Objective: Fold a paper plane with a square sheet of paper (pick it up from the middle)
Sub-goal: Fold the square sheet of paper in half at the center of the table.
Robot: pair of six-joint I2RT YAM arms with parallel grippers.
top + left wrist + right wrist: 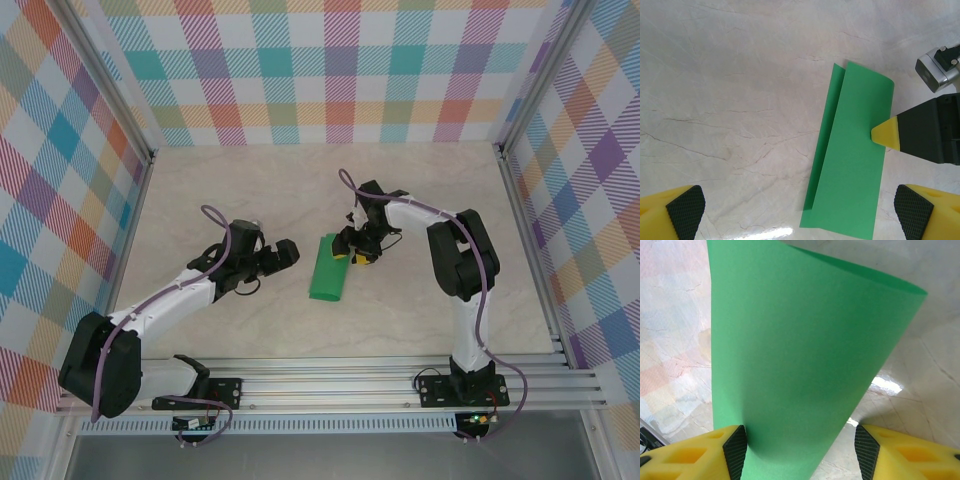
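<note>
Paper comes first: one green sheet of paper (328, 268) (850, 155) (800, 350) lies about the middle of the tabletop (250, 190), well away from every edge. It is doubled over into a long narrow strip of two layers. The layers do not quite match along the open long side. The folded side looks rounded and puffy rather than pressed sharp.

The right fingers (360, 258) (715, 450) straddle that rounded side, spread. The paper leans against one pad and stands clear of the other, so nothing is pinched. From the left wrist, one yellow tip (888, 134) touches the strip's edge.

The left fingers (285, 252) (685, 210) hover just beside the strip's open side, spread wide and empty.

I judge this to be the first centre fold, made but not yet creased. The next move probably calls for flattening the loop along its whole length. One set of fingers would need to steady the strip, since thin paper slides and springs back.

Count: one sheet, no finished plane, two arms, two fingers on each.
</note>
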